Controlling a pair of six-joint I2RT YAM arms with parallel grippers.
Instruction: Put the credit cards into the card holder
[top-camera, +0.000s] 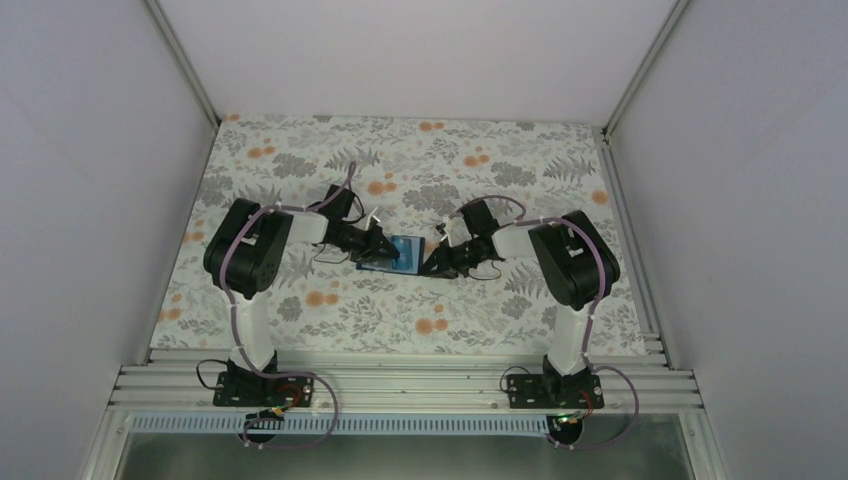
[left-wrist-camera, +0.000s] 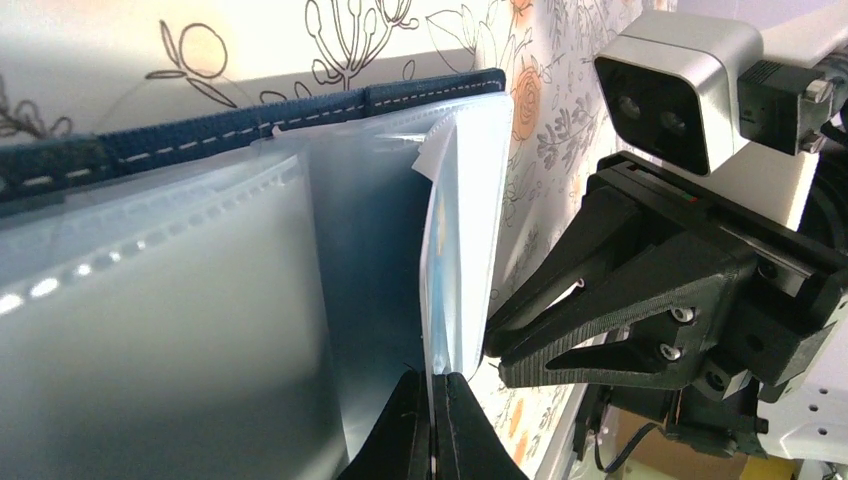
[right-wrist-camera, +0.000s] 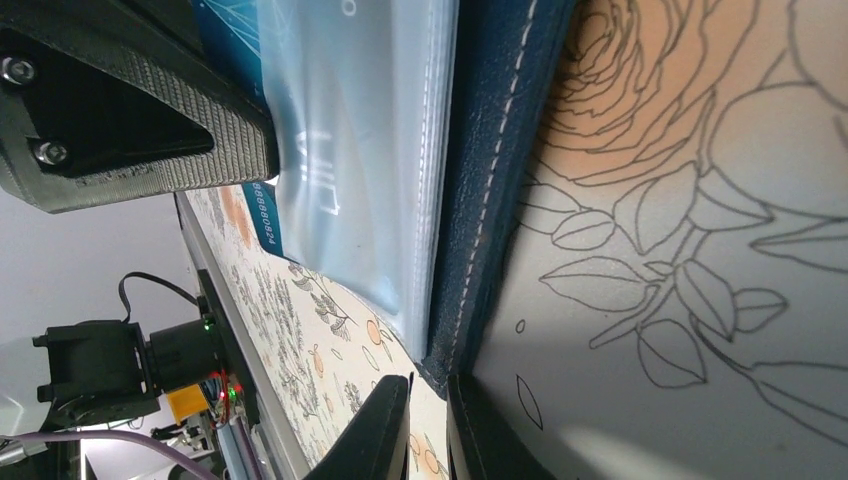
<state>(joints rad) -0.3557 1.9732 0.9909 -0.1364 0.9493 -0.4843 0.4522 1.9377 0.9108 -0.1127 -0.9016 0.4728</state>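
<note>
Midway: card holder (top-camera: 398, 254) lies open mid-table (top-camera: 300, 330). Left gripper (left-wrist-camera: 432, 420) pinches clear sleeve (left-wrist-camera: 470, 200); right gripper (right-wrist-camera: 425, 420) clamps navy cover edge. Teal card (right-wrist-camera: 262, 215) seemingly partly sleeved. Black cards not visible.

Navy card holder (right-wrist-camera: 500, 150); floral tbl cover (top-camera: 300, 170).

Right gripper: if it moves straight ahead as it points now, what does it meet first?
The card holder; its navy corner seems to lie between the fingers of the right gripper.
</note>
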